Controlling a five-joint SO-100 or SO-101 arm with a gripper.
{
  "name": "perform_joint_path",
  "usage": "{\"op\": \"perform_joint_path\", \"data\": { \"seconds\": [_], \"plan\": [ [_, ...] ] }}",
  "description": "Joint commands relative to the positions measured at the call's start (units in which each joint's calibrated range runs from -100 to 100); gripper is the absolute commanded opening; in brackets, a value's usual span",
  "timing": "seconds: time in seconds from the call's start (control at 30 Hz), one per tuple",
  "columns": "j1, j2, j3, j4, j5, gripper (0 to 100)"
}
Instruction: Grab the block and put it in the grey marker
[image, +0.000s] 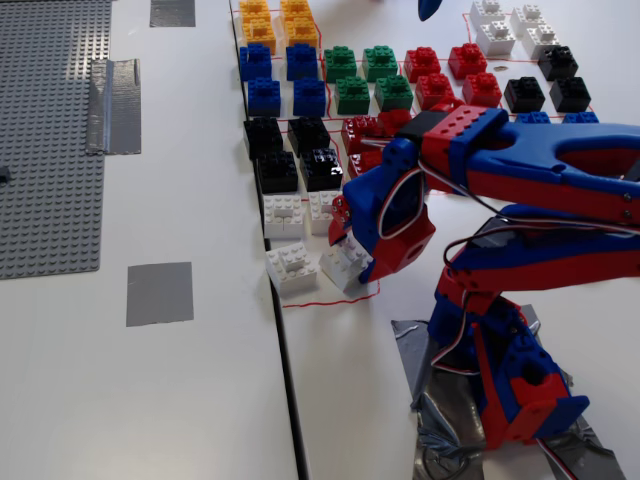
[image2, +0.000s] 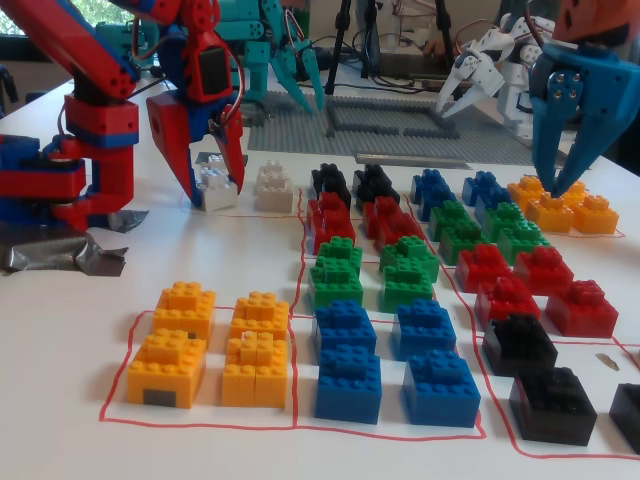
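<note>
White block (image: 343, 266) sits at the near corner of the red-outlined white-brick cell, close to the seam where the two tabletops meet. Gripper (image2: 212, 185) is down over it, red fingers (image2: 174, 140) straddling the brick on both sides; jaws look closed on it or nearly so, block not lifted off the table yet. Straddle makes sense: neighbouring white brick (image: 291, 267) is just beside it, so little room to come in any other way. Grey marker (image: 159, 293) lies bare on the other tabletop across the seam, near its front edge, clear path over. Further back: shiny tape strip (image: 113, 105) on the grey baseplate (image: 50, 180) edge, coloured bricks sorted by cell.
</note>
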Motion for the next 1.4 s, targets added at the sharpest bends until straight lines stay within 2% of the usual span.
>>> {"op": "perform_joint_path", "data": {
  "seconds": [0.0, 0.13, 0.37, 0.8, 1.1, 1.27, 1.37],
  "plan": [
    [-0.6, 0.8, -1.6, -0.9, -0.6, 8],
    [-0.4, 2.3, -3.7, -0.9, -0.4, 0],
    [1.3, 7.7, -11.6, 1.9, 0.6, 0],
    [4.1, 12.9, -31.4, 18.0, 3.6, 0],
    [4.6, 18.8, -49.0, 28.6, 9.3, 0],
    [2.6, 26.0, -60.3, 31.0, 13.8, 0],
    [0.1, 30.8, -67.4, 31.3, 14.4, 0]
  ]
}}
